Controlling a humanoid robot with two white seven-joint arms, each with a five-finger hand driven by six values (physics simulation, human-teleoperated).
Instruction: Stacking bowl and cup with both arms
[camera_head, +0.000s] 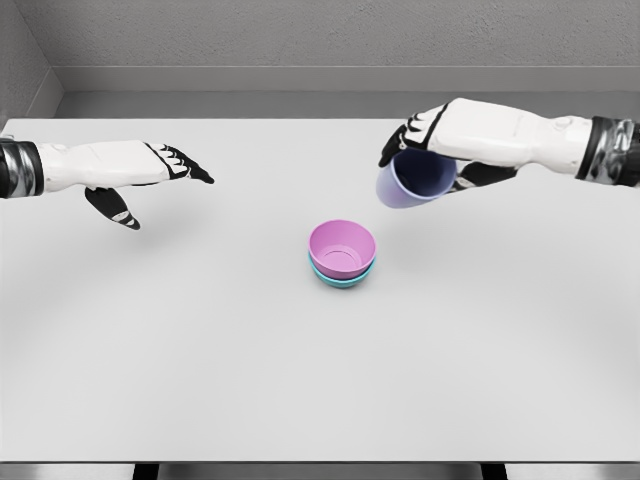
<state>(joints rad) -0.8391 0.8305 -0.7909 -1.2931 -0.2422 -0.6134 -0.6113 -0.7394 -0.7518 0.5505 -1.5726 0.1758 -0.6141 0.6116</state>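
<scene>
Head view shows a pale grey table (200, 380) with the stack near its middle: one pink bowl (341, 247) nested inside one teal bowl (343, 279), of which only a thin rim shows beneath. That makes two bowls, already one inside the other.

One lavender cup (412, 180) is held in the air, up and to the right of the bowls and well apart from them. The right hand (432, 150) has its fingers wrapped over the cup's upper side and is gripping it; the cup is tilted so that its open mouth faces the camera and slightly down-left. The left hand (140, 172) hovers over the table's left side, far from the bowls, fingers stretched forward and thumb hanging below, holding nothing.

Judging by this layout, the bowl stacking looks done and the step in hand is carrying the cup to the stack. The next move calls for bringing the cup over the pink bowl, turning it upright, lowering it into the hollow, then letting go.
</scene>
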